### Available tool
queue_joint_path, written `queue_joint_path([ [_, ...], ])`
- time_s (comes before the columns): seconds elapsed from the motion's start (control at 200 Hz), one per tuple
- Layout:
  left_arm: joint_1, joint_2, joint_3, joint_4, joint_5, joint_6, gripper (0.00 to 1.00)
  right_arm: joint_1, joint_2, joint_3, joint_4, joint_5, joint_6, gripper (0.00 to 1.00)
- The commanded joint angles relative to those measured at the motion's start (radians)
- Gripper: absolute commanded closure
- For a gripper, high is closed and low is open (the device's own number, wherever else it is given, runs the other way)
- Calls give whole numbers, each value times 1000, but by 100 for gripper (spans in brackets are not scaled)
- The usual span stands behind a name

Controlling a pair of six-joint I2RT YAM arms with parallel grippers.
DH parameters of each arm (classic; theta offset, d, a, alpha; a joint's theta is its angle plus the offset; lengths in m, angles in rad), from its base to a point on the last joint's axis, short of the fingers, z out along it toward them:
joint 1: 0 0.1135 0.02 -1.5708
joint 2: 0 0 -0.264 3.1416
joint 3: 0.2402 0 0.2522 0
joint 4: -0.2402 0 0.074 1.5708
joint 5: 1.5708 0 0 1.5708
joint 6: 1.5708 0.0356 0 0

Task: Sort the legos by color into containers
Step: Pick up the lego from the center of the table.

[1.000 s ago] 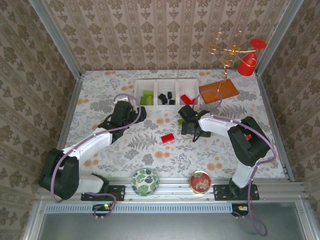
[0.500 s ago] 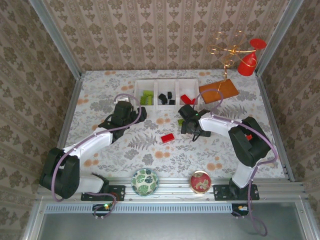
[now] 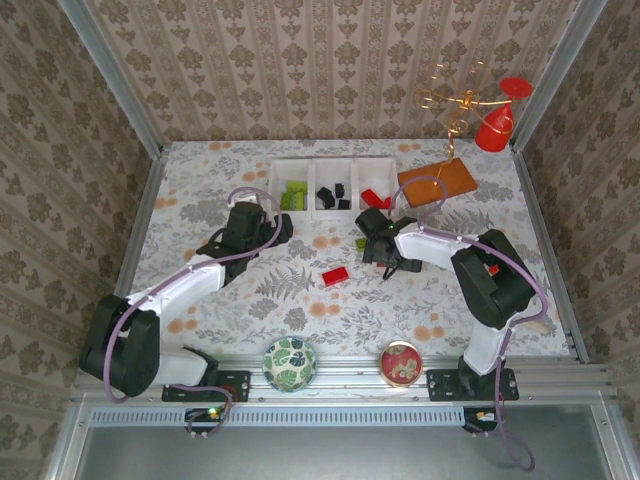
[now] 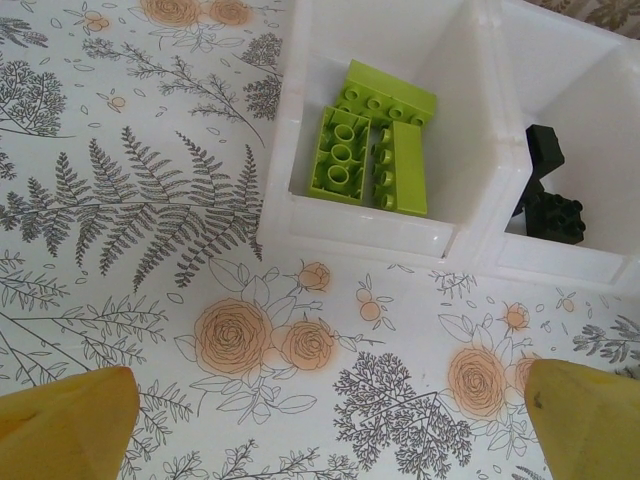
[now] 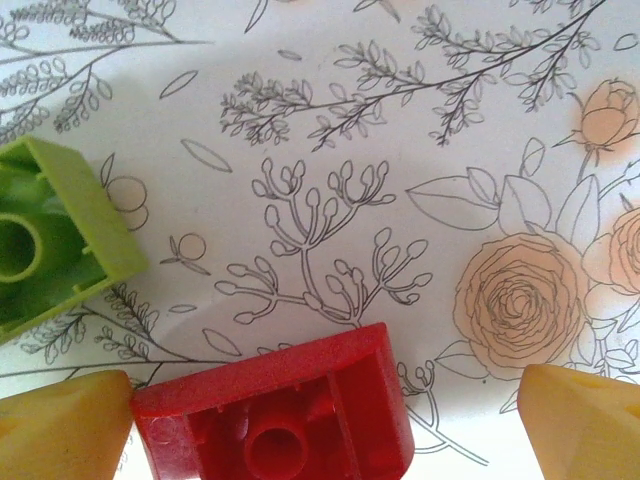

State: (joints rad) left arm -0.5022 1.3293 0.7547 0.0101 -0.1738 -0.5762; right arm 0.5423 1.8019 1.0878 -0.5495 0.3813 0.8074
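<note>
Tray [image 3: 312, 175] sat at far centre: green bricks [image 4: 370, 150] in left compartment, black bricks [image 4: 548, 190] in middle, red bricks [image 3: 372, 197] in right. Left gripper [image 4: 325, 415] hovered just near of tray, jaws wide, empty. Right gripper [image 5: 325, 420] had jaws wide, nothing gripped, over loose red brick [image 5: 300, 400] on table; loose green brick [image 5: 50, 235] just beside it.

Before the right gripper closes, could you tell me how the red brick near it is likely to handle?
The red brick looks like rigid moulded plastic, so it should stay stiff. Its hollow underside faces up, so it is probably light. Blocky and flat-sided, it should slide rather than roll if pushed, though its glossy walls might slip.
</note>
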Motion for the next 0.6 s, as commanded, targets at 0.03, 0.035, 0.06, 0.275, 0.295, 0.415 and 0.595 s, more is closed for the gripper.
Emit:
queue_joint_path([
  [0.03,8,11,2,25,18,-20,0,-8,-3,15,-13,49,44,0],
  [0.035,7,11,2,26,18,-20,0,-8,-4,16,-13,49,45,0],
  [0.06,8,13,1,28,19,-20,0,-8,-2,17,-13,50,49,0],
  [0.275,7,24,6,32,33,-24,0,-13,-2,13,1,56,102,0],
  [0.295,8,24,5,33,35,-24,0,-13,-4,13,4,56,104,0],
  [0.415,8,24,6,35,37,-24,0,-17,-9,9,8,60,121,0],
  [0.595,7,30,8,42,46,-24,0,-29,-12,9,8,76,157,2],
])
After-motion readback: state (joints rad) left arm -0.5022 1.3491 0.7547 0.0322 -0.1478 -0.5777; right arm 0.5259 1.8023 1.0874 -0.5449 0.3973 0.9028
